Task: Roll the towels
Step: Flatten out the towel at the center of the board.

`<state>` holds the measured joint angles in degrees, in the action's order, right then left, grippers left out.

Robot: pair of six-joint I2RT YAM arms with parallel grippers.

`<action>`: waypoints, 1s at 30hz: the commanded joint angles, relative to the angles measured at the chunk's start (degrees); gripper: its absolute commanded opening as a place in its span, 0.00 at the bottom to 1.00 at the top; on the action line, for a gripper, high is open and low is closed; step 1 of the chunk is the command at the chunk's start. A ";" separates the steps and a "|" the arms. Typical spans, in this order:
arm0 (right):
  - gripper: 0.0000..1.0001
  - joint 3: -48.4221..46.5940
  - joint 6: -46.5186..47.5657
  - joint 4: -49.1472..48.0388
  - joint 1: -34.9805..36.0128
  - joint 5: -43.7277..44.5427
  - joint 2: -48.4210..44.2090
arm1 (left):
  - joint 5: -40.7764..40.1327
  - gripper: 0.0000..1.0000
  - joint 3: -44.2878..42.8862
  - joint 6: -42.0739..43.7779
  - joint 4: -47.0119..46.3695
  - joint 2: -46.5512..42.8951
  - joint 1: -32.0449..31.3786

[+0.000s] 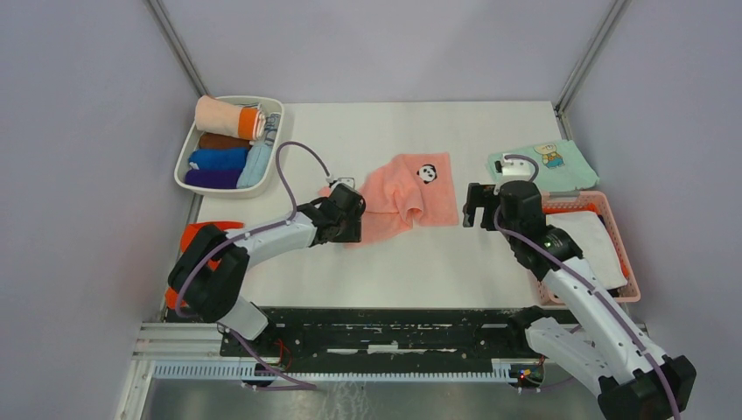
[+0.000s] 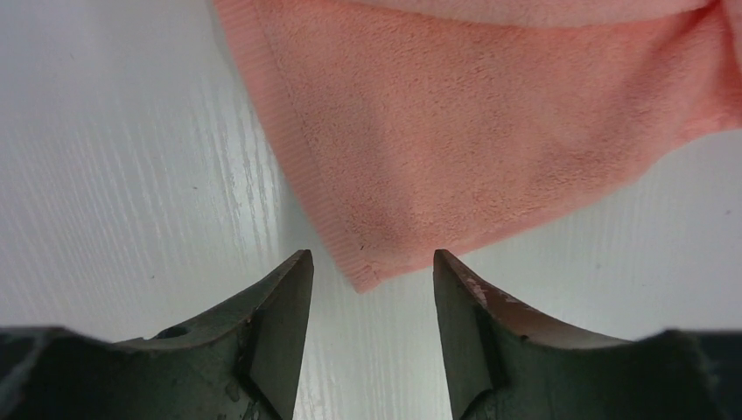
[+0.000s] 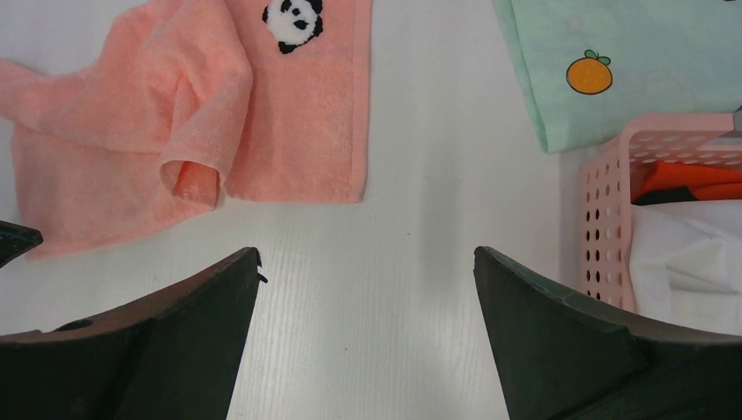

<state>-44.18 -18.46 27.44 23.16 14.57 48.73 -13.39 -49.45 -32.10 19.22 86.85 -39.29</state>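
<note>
One pink panda towel (image 1: pixel 411 197), two hands, both with the fingers apart.
From above, the towel lies crumpled in the middle of the table (image 1: pixel 394 262); the left hand (image 1: pixel 354 219) is low at its left edge, the right hand (image 1: pixel 477 206) near its right edge. Left wrist view: the towel's corner lies between the spread fingers, not pinched. Right wrist view: wide fingers over the table.

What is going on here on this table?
Two robot arms are busy rolling towels. The pink panda towel lies crumpled mid-table, not yet rolled. The left gripper has its jaws open around one corner of it, not gripping. The right gripper hangs open over the table beside the towel. Rolled towels sit in the white tray.
</note>
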 commanded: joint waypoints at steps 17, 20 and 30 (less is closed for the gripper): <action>0.99 -0.99 -2.40 -2.68 0.21 -1.21 4.65 | -5.18 0.41 -3.92 -5.41 6.31 9.91 -2.61; 0.99 -1.31 -3.06 -2.54 0.23 -1.75 5.95 | -5.47 0.32 -2.22 -6.08 6.78 9.11 -2.62; 0.89 -7.78 -5.60 0.42 0.20 1.30 19.79 | -14.72 0.10 0.71 -5.11 9.81 3.22 -2.46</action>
<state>-47.16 -21.89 28.14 23.16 13.26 64.10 -23.11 -50.54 -35.81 25.91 92.97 -41.65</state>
